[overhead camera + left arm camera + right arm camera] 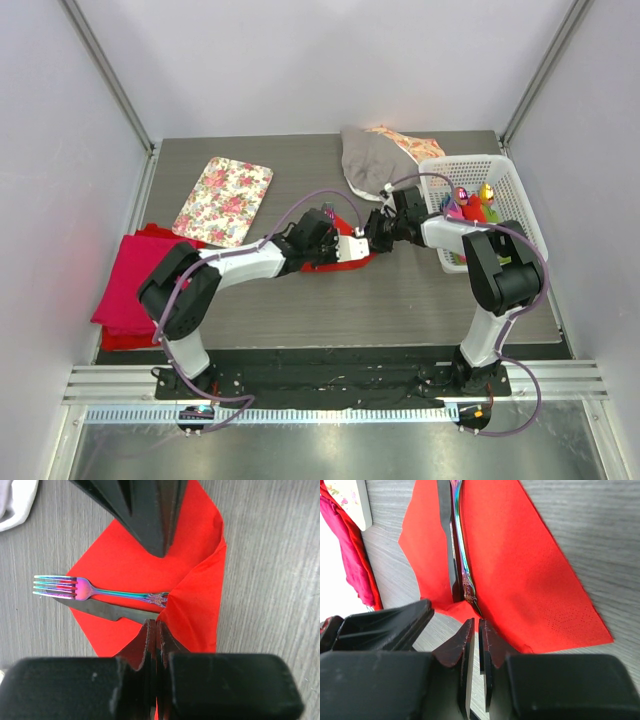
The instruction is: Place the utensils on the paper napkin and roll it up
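The bright red paper napkin (pixel 352 264) (pixel 130 555) (pixel 520 570) lies flat mid-table under both grippers. On it, side by side, lie an iridescent fork (pixel 100 591) (pixel 461 555) and a dark knife (pixel 100 609) (pixel 447 535). One napkin corner is folded up over their handle ends. My left gripper (pixel 358 250) (pixel 156 625) is shut on that lifted edge, with red showing between its jaws. My right gripper (pixel 378 240) (pixel 476 622) faces it from the other side at the napkin's near corner. Its jaws stand a narrow slit apart with only table showing between them.
A floral tray (pixel 224 198) lies at the back left, beside a magenta-red folded cloth stack (pixel 130 280). A white basket (pixel 490 200) with colourful items stands at the right. A grey cloth (pixel 375 160) lies behind the napkin. The two grippers are almost touching.
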Robot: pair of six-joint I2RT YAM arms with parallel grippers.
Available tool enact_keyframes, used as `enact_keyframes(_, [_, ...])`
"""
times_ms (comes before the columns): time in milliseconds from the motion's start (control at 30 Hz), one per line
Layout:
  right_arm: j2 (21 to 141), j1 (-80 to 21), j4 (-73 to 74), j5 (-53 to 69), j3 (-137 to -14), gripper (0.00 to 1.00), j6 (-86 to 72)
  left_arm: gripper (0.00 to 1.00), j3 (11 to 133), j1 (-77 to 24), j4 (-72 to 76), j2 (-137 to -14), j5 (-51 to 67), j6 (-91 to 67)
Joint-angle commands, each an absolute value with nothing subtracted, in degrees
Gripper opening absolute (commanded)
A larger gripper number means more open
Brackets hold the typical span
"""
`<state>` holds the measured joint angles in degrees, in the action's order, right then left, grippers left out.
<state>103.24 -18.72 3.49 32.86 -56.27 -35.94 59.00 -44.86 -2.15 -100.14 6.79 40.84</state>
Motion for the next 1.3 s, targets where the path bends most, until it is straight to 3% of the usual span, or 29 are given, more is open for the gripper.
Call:
enact_keyframes(0, [100.8, -19.8, 3.1, 34.8, -55.3, 0.17, -35.5, 0.01, 58.7, -44.5, 3.2, -101.1, 5.1, 39.3])
enact_keyframes(1267, [104.4, -23.6, 1.7, 34.3, -57.0, 0.18, -38.2, 0.02, 55.7, -44.5, 13.1, -104.2, 0.4, 36.8])
